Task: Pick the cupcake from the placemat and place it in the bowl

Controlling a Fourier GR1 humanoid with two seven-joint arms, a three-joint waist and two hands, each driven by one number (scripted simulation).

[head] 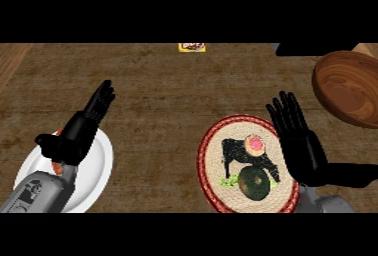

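Brown wooden counter (170,100), left hand (81,125) and right hand (299,140) fingers straight, holding nothing.

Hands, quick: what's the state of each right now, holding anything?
Left hand: open, fingers straight, holding nothing, above the white plate.
Right hand: open, fingers straight, holding nothing, at the placemat's right edge; the cupcake sits untouched on it.

The bare counter (170,100) between the placemat (210,150) and the wooden bowl (347,87) lay open; only the right hand (299,142) stood beside the mat; the white plate (96,175) sat well apart.
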